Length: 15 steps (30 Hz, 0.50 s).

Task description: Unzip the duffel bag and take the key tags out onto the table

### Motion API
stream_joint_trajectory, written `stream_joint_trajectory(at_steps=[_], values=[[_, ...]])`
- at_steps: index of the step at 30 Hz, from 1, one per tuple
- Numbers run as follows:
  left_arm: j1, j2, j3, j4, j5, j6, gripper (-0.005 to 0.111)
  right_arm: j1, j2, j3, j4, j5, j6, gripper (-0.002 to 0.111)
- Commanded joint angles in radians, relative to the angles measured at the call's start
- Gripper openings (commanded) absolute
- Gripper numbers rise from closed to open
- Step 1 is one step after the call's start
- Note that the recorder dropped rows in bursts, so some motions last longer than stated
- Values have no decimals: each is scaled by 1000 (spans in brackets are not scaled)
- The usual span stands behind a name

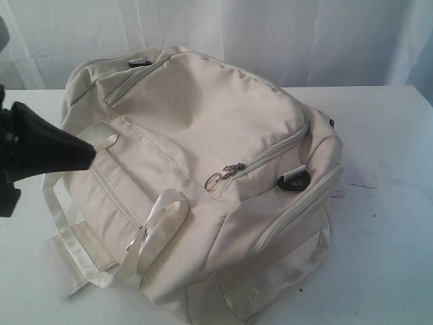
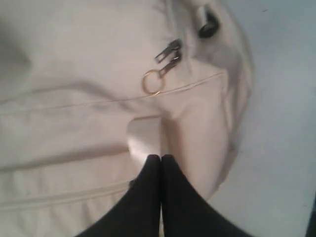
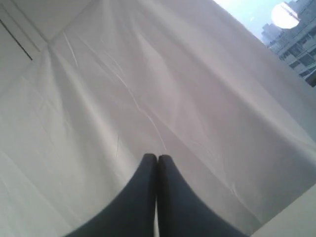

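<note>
The cream-white duffel bag lies zipped on the white table. Its main zipper pulls and a metal ring rest near the bag's middle, and the same ring shows in the left wrist view. My left gripper hovers shut over the bag's left side, above a webbing handle, with nothing between its fingers. My right gripper is shut and empty, facing a white cloth backdrop; it is out of the exterior view. The key tags are hidden.
A black strap ring sits on the bag's right end, another black buckle at its far end. Loose webbing handles trail onto the table at the left. A white curtain hangs behind the table.
</note>
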Motion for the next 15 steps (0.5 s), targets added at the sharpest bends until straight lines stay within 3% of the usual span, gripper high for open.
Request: stream_joint_trajectory(at_steps=[1, 4, 6, 11, 15], values=[[-76, 69, -7, -229, 52, 189, 0, 5, 139, -148, -44, 267, -101, 0], [-153, 123, -7, -265, 55, 318, 1, 5, 343, -282, -48, 426, -203, 0], [-209, 156, -7, -261, 51, 393, 9, 5, 497, -398, -48, 560, -299, 0], [-308, 233, -7, -256, -53, 509, 43, 5, 812, -676, -48, 880, -478, 0], [-405, 298, -7, -264, -249, 526, 73, 5, 982, -841, -48, 1009, -545, 0]])
